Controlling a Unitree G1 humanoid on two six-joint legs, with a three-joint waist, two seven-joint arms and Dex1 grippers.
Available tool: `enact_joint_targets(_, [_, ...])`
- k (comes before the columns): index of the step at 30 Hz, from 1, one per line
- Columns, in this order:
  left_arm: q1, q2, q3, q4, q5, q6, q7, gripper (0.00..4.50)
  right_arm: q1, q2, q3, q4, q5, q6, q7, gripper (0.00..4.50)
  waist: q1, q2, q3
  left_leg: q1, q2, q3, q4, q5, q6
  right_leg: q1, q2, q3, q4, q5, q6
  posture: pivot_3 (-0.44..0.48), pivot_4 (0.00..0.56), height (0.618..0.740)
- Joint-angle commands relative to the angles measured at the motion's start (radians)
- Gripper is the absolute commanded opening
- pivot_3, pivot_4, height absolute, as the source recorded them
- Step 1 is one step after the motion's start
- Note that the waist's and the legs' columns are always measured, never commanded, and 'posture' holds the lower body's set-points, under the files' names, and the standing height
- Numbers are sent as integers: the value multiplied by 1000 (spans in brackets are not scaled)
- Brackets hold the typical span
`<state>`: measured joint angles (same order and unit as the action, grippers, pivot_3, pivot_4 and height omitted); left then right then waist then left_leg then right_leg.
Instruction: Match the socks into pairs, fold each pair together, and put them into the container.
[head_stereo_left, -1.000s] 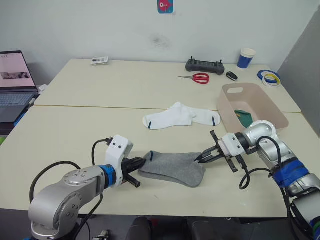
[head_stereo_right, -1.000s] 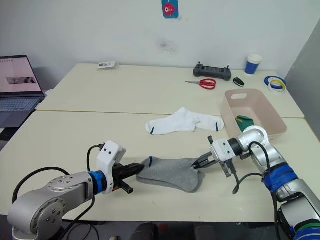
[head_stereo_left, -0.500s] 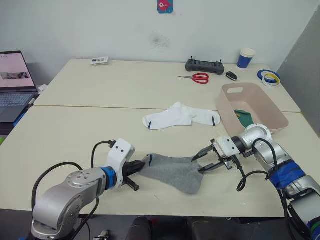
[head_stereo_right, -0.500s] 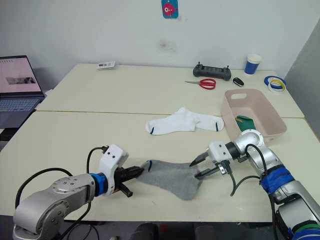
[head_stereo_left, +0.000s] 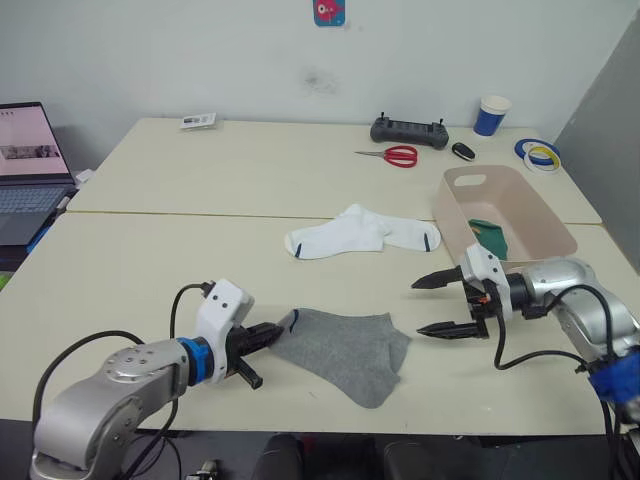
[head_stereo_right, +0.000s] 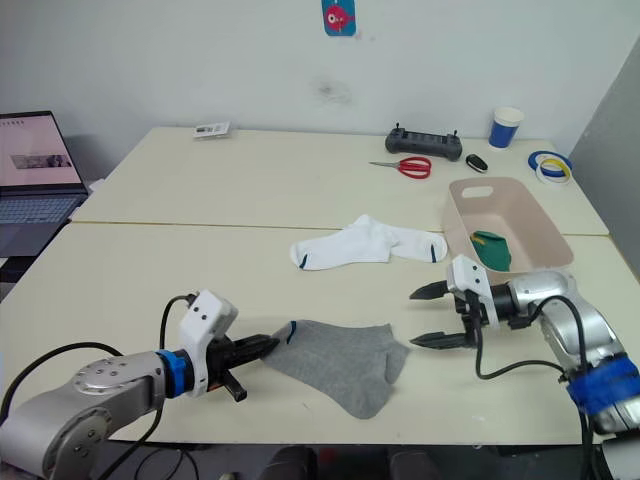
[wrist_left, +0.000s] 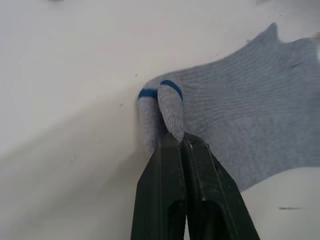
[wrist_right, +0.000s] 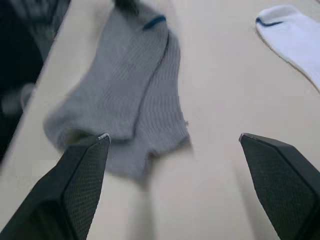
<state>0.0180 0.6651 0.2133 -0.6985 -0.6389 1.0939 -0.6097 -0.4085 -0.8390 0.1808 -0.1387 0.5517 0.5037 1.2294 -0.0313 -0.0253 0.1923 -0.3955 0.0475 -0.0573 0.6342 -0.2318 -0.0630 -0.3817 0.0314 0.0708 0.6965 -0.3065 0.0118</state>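
Note:
A pair of grey socks (head_stereo_left: 345, 347) with small blue marks lies stacked flat near the table's front edge. My left gripper (head_stereo_left: 280, 330) is shut on their toe end (wrist_left: 167, 107). My right gripper (head_stereo_left: 428, 307) stands open just right of the cuff end, holding nothing and apart from the fabric. Two white socks (head_stereo_left: 362, 231) with dark toe tips lie in the table's middle. The pale pink container (head_stereo_left: 520, 205) stands at the right with a dark green sock (head_stereo_left: 491, 236) inside.
Red-handled scissors (head_stereo_left: 393, 155), a black controller (head_stereo_left: 409, 131), a blue-and-white paper cup (head_stereo_left: 492, 115) and tape rolls (head_stereo_left: 538, 153) sit along the back right. A laptop (head_stereo_left: 30, 160) stands at the far left. A seam runs across the table behind the white socks.
My right gripper has let go of the grey socks' cuff end, opened wide and drawn back to the right. The socks now lie flat, pulled slightly left by my left gripper.

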Motion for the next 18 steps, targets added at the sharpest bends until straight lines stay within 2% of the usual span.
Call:
enact_joint_targets(1, [3, 15, 20, 41, -21, -91, -68, 216, 63, 21, -78, -242, 178, 285, -187, 4486, 0, 0, 0, 0, 0, 0, 0, 0, 0, 0, 0, 0, 0, 0, 0, 0, 150, 740])
enact_joint_targets(4, [-5, 17, 6, 66, -45, -88, -79, 923, 84, 35, -99, -286, 171, 324, -258, 4500, -1, 0, 0, 0, -1, 1, 0, 0, 0, -1, 0, 1, -1, 0, 0, 0, 150, 740])
enact_joint_targets(8, [24, 68, 10, 94, -28, -108, -108, 2290, 101, 29, -131, -300, 173, 362, -311, 4500, -1, 0, 0, -2, -2, 4, 0, 0, 0, -3, 1, 1, -2, 0, 1, 0, 150, 740])
enact_joint_targets(12, [53, 179, 24, 185, 61, -256, -205, 3633, 133, 61, -196, -350, 291, 478, -379, 4500, -1, 0, 0, -4, -1, 4, -3, 0, 0, -6, 1, 1, -2, 0, 1, 0, 150, 740])
enact_joint_targets(14, [31, 191, 38, 236, 53, -334, -267, 4231, 155, 71, -210, -382, 337, 527, -408, 4500, -1, 0, 0, -4, 0, 3, -4, 0, 0, -7, 1, 1, -2, 0, 0, 0, 150, 740])
enact_joint_targets(18, [-35, 206, 9, 305, 46, -402, -354, 4231, 212, 29, -188, -447, 368, 589, -415, 4500, 1, 0, 0, -5, 0, 3, -5, 0, 0, -7, 1, 0, -3, -1, -1, 0, 150, 740])
